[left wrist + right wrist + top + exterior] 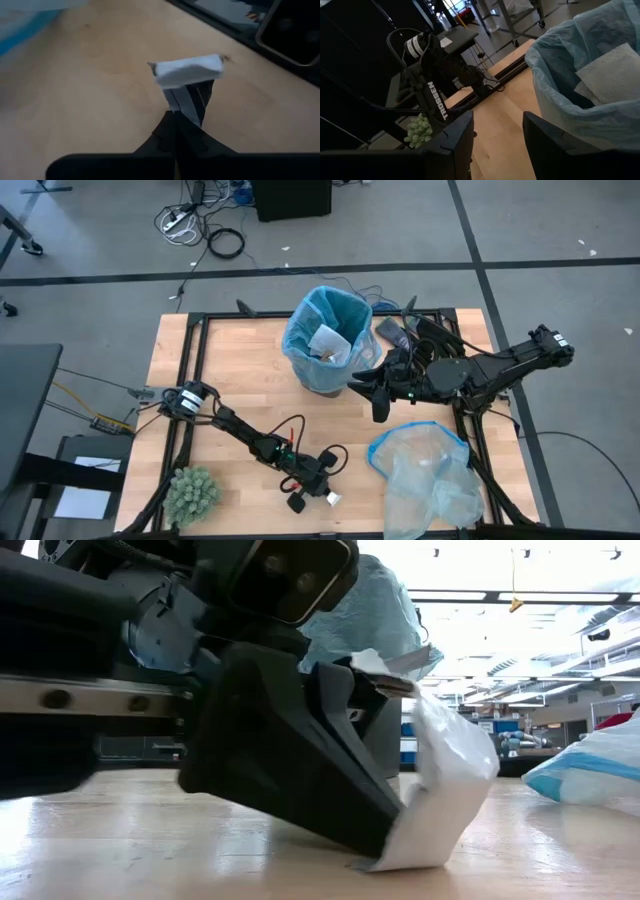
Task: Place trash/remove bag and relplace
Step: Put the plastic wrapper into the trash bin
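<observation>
The left gripper [318,495] sat low at the near edge of the worktop [230,370], its fingers [186,107] pinched shut on a white paper scrap [187,71] whose long axis lay crosswise to them. The bin with the sky-blue bag [327,338] stood well apart, far and slightly right. The right gripper [372,388] hovered just beside that bin, fingers spread and empty. A paler plastic bag [428,472] lay near right; beyond the worktop was open workshop floor.

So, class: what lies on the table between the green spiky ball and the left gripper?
Nothing. In the high view, bare wood separates the green spiky ball from the left gripper, which is shut on a white paper scrap.
</observation>
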You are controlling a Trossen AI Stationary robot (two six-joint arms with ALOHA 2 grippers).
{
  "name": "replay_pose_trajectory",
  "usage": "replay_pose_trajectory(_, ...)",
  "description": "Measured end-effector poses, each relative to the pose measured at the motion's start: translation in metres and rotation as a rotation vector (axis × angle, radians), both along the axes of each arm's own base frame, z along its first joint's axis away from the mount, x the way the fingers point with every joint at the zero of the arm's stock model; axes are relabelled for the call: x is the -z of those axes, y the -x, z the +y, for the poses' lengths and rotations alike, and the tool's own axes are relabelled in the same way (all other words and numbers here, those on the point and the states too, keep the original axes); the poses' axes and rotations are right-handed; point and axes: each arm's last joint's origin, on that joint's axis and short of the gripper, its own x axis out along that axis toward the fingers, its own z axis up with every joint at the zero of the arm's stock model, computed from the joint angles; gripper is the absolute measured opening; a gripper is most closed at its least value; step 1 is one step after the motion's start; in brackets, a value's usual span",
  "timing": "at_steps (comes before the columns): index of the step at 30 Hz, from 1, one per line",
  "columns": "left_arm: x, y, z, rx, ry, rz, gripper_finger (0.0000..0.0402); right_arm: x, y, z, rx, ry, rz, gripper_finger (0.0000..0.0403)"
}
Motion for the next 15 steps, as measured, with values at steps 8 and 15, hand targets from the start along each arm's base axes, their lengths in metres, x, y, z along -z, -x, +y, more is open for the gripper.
replay_pose_trajectory(8, -0.008, -0.001, 0.003, -0.101, 0.023, 0.001, 0.0002, -0.001, 0.0, 0.001, -0.004, 0.012, -0.009, 0.0157)
replay_pose_trajectory(15, -0.024, 0.003, 0.011, -0.185, -0.044, 0.005, 0.0001, -0.001, 0.0, 0.001, -0.009, 0.052, 0.001, 0.0157)
